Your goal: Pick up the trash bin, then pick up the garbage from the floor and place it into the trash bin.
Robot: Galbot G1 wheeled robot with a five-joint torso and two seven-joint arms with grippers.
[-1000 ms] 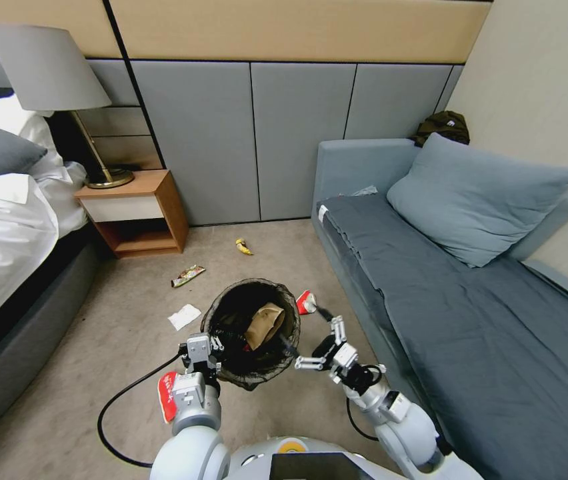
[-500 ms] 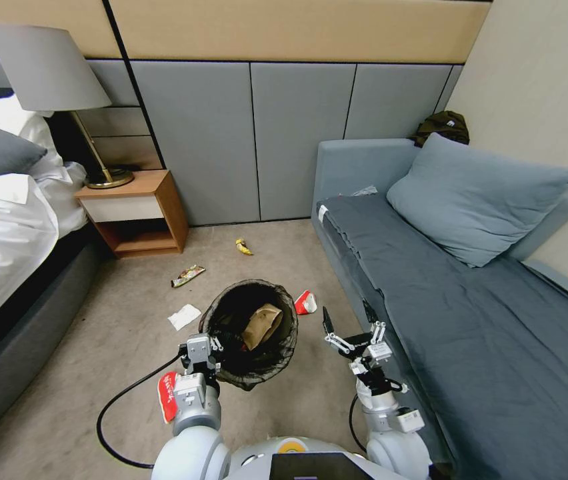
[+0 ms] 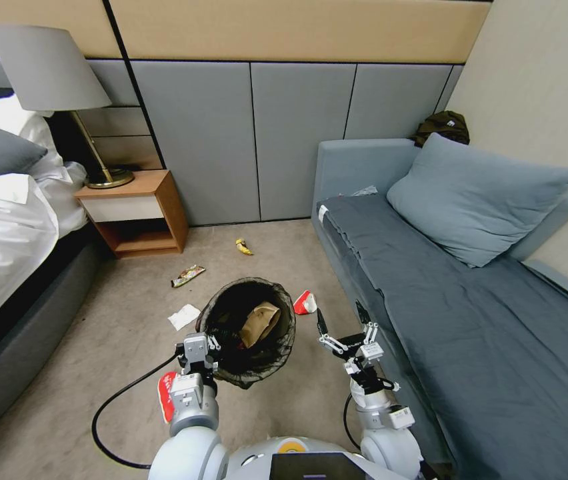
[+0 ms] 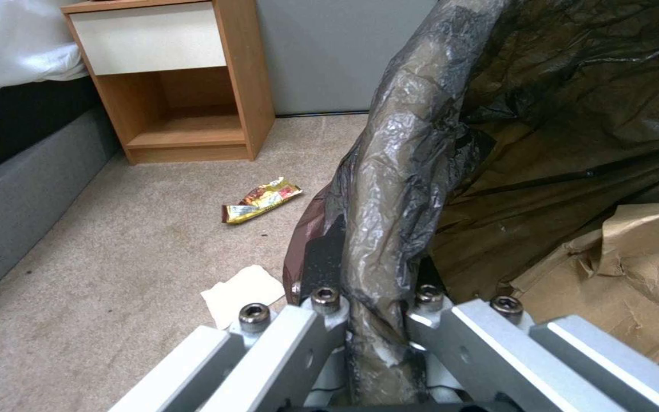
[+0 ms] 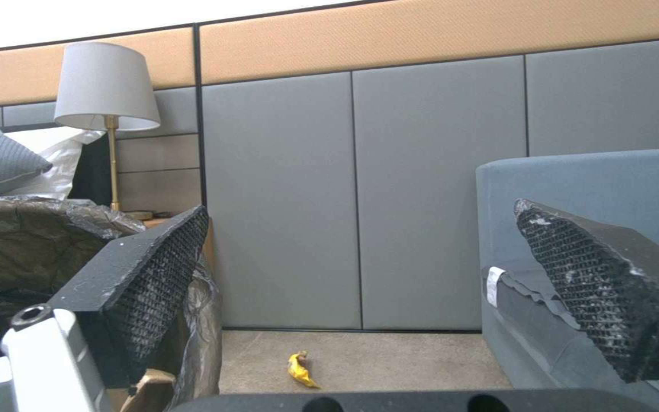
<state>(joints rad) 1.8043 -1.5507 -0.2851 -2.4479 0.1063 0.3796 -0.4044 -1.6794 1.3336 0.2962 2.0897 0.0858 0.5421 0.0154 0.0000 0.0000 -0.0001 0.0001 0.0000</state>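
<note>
Over beige carpet [image 3: 131,347], left hand [image 3: 199,351] pinches crinkly-lined trash bin [image 3: 227,320]; right hand [image 3: 341,325] seemingly spread.

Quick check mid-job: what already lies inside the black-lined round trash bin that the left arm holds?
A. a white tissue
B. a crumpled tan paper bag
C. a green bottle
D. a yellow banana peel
B. A crumpled tan paper bag lies inside the black-lined round trash bin, whose rim the left gripper clamps in its jaws; the yellow peel-like scrap and the white tissue lie on the carpet.
</note>
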